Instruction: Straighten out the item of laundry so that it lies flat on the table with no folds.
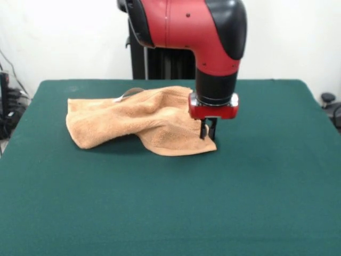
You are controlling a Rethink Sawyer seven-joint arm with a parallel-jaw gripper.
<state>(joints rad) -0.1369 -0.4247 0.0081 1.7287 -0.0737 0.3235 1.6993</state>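
The orange-tan towel (144,120) lies crumpled and folded over itself on the green table (170,202), left of centre toward the far side. Its small white loop (128,95) sticks out at the far edge. The red and black arm comes down from above. My gripper (209,131) is at the towel's right end, with its dark fingers close together and pinching the cloth near the right corner. The towel rises in a ridge toward the gripper. Its near right corner (210,148) rests on the table just below the fingertips.
The robot's pedestal (160,64) stands behind the table's far edge. Cables and dark equipment (8,106) sit off the table at the left, and a dark object (330,104) at the right. Bare green cloth stretches in front of and to the right of the towel.
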